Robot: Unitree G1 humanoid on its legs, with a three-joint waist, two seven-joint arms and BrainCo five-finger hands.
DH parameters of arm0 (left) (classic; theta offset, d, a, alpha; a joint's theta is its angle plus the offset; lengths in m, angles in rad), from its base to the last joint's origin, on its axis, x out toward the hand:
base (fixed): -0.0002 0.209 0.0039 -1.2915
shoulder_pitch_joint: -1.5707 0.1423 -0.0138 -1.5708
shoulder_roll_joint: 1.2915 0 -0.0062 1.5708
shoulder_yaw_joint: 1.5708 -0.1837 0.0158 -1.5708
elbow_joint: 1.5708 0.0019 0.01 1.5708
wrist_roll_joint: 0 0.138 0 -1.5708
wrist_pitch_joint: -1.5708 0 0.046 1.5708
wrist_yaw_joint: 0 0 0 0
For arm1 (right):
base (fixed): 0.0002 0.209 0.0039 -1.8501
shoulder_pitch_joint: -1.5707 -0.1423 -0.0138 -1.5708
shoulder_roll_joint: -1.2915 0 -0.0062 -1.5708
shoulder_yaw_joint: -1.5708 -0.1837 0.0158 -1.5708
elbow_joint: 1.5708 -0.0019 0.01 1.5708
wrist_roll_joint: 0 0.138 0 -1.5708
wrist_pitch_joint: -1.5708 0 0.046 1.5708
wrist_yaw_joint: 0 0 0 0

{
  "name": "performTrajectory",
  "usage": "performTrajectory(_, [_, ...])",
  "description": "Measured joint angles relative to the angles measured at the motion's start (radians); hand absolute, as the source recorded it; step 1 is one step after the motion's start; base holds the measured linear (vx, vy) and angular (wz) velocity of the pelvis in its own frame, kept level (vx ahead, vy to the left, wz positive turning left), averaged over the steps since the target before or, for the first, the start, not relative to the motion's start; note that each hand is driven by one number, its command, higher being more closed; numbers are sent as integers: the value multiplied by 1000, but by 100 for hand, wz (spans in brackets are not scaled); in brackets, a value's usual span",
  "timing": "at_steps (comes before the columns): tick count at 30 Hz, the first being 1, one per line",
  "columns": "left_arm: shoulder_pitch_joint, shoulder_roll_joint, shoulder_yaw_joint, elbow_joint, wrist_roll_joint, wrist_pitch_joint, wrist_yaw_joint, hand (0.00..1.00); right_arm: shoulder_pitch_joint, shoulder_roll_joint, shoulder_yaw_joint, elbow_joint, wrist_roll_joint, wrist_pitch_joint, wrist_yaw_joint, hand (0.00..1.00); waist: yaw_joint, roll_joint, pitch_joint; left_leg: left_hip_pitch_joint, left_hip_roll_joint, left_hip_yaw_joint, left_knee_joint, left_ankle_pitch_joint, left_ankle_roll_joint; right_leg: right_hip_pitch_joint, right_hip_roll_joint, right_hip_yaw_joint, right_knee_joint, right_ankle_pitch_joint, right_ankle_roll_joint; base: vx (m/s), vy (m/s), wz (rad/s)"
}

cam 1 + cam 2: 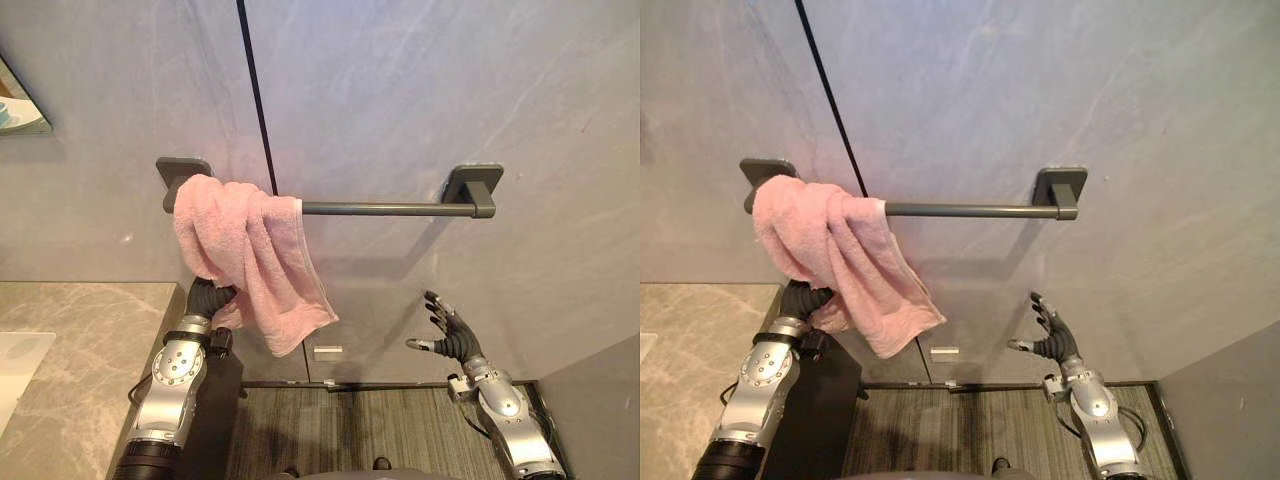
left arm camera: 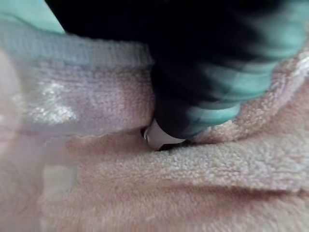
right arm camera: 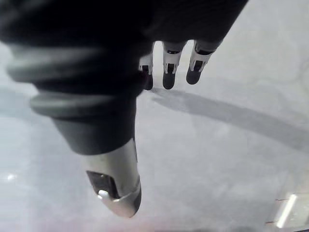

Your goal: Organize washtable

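Locate the pink towel (image 1: 250, 255) bunched over the left end of the towel bar (image 1: 390, 209), with the left hand (image 1: 207, 298) pushed up into its lower folds; treat that hand's hold as impossible to tell under the cloth. Bring the right hand (image 1: 450, 335), spread wide and empty below the bar's right end, across to the free hanging edge. Draw the cloth slowly rightward along the bar, level both hanging halves, and avoid any downward tug likely to slide the towel off.
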State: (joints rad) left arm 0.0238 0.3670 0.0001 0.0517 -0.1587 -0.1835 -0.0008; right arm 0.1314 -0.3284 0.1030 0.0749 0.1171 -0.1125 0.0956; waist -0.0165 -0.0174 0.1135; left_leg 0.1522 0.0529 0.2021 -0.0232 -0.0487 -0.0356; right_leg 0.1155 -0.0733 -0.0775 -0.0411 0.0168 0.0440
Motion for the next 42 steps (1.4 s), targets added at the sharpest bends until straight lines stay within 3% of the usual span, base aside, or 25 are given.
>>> performTrajectory(6, [2,0,-11,-47,-8,-2,-2,100,-92,-115,103,-95,82,-11,42,0,5,-4,1,1,0,1,3,0,0,0,0,2,6,0,0,-40,-17,-1])
performTrajectory(14, [1,-11,-39,-57,-28,-2,-13,100,-245,-122,173,-101,150,-40,39,0,20,-4,1,1,1,1,3,0,0,-1,1,2,6,0,0,-4,-3,0])
performTrajectory(18, [1,-28,-39,-60,-28,-2,-18,100,-263,-103,187,-101,149,-41,34,0,34,-4,1,-1,0,-5,3,0,0,1,0,-2,6,0,0,-13,-9,3])
performTrajectory(31, [2,-49,-77,-3,-28,-3,-18,100,-367,-34,269,-34,162,-39,15,0,34,-7,2,-4,0,-13,4,1,1,1,0,-7,6,0,0,-7,-4,0])
performTrajectory(42, [1,-49,-79,1,-28,-3,-18,100,-420,30,319,30,171,-36,17,0,37,-26,9,-14,0,-31,4,9,2,1,-1,-23,6,0,0,-14,-10,4])
